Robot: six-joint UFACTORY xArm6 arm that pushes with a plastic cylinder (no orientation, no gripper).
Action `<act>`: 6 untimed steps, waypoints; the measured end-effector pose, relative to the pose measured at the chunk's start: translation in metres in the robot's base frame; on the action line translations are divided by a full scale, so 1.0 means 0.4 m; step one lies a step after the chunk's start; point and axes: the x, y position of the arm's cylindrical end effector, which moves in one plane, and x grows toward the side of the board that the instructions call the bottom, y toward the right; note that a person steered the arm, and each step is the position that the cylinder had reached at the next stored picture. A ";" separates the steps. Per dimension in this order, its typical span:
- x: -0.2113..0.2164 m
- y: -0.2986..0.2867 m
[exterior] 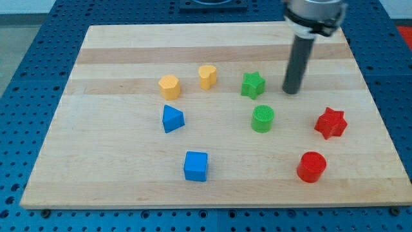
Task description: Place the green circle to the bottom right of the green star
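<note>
**Green circle sits just under the star, awaiting a nudge rightward**

At the view's left of the desk point(116, 45), two yellow blocks stand in a row: a yellow hexagon point(168, 86) and a yellow heart-like block point(207, 76). Below them lie a blue triangle point(172, 118) and a blue cube point(196, 165), well clear of the job.

The green star point(253, 84) comes next, with the green circle point(262, 118) near it, below and only slightly to the right. I judge the placement barely begun or only marginal: the circle reads more as beneath than bottom right.

Further right, my tip point(293, 91) rests on the desk beside the star's right, above and right of the circle, apart from both. The rod stands upright under its grey mount. There is no pincer here, so nothing is clenched or released.

At the far right are a red star point(331, 123) and a red cylinder point(312, 167), which leave room for the circle to shift
</note>
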 end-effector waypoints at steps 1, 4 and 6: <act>0.053 0.020; 0.065 -0.247; 0.196 -0.330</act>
